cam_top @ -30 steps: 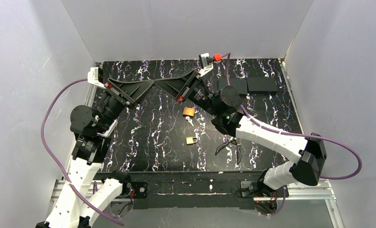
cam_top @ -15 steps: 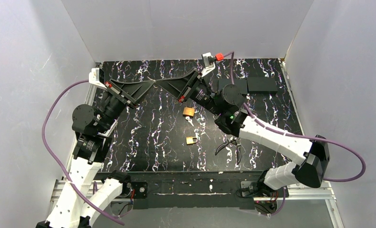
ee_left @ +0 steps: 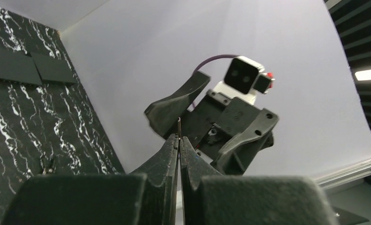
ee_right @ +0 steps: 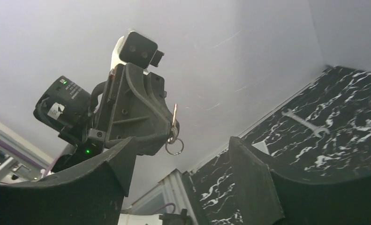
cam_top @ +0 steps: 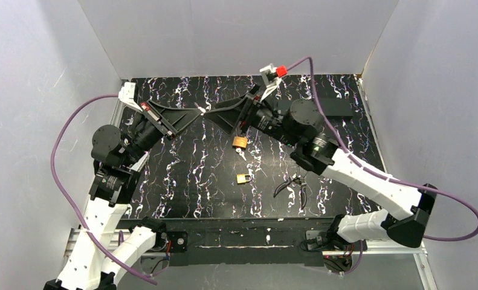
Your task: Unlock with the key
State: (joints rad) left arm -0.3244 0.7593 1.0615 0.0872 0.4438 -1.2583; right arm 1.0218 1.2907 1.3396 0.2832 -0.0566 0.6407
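Dull-metal key (ee_right: 174,123), ring dangling, held in mid-air by the left gripper (ee_left: 178,139), fingers pinched tight on it. Right gripper (cam_top: 222,118) spread wide just beside, holding nothing. Advised: draw right arm clear first, then lower blade toward padlock (cam_top: 240,142). Marbled table (cam_top: 188,181) below; back wall (cam_top: 236,36) close.
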